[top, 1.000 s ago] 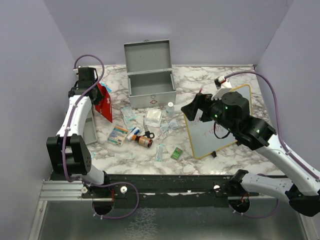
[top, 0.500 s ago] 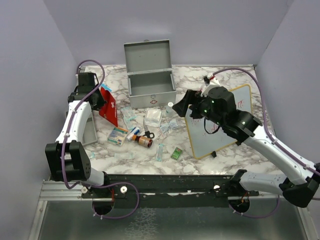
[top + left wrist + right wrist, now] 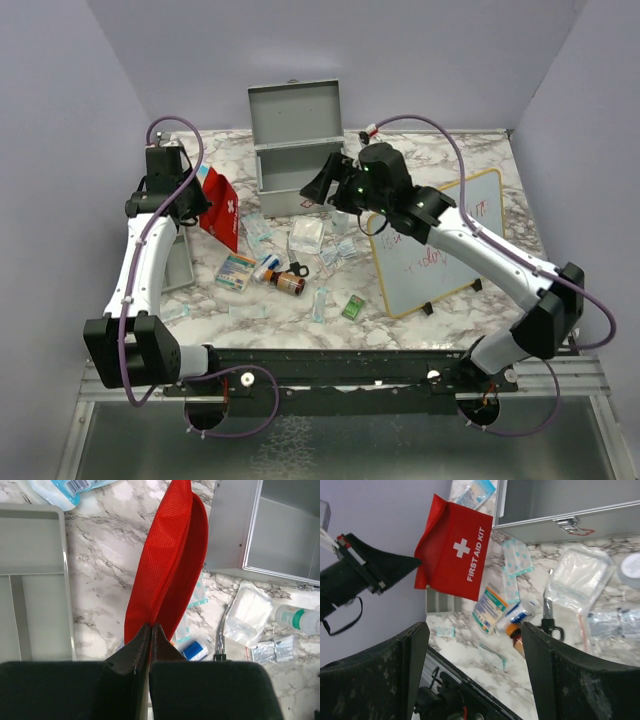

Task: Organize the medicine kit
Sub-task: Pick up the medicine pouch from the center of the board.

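Task at an early stage. Medicine kit stands open, apparently empty, rear centre of the table. Left gripper is clamped on 1 red pouch, held aloft beside it. Right gripper is spread, empty. Supplies lie scattered in front, unpacked.

The marbled table carries an open grey metal box at twelve o'clock. A shallow grey divided tray lies at nine o'clock, by the left edge. A wood-framed whiteboard sits at about four o'clock. Around the centre lie a clear gauze packet, a small printed carton, a brown bottle on its side and, toward six o'clock, a green packet.
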Available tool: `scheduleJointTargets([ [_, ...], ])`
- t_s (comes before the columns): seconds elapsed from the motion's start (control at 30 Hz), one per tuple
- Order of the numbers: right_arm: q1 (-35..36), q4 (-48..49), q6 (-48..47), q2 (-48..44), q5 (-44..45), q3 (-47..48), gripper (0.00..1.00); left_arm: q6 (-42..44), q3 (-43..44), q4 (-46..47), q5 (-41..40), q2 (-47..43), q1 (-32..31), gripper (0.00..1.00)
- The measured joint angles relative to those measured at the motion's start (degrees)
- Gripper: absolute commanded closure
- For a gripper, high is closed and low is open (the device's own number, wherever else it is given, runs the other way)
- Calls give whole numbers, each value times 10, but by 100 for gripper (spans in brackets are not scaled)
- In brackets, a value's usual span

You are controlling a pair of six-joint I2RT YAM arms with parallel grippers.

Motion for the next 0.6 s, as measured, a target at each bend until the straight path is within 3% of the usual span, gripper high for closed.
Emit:
scheduleJointTargets([
  [0.23, 4, 1, 68, 135, -21, 110, 26, -2, -7, -8, 36, -35, -2, 100],
  [0.4, 24, -8, 83, 195, -15, 167, 37, -2, -21, -10, 54, -57, -12, 100],
  [0.6, 50, -31, 95, 263, -8, 243, 38, -3, -28, -15, 70, -72, -20, 100],
])
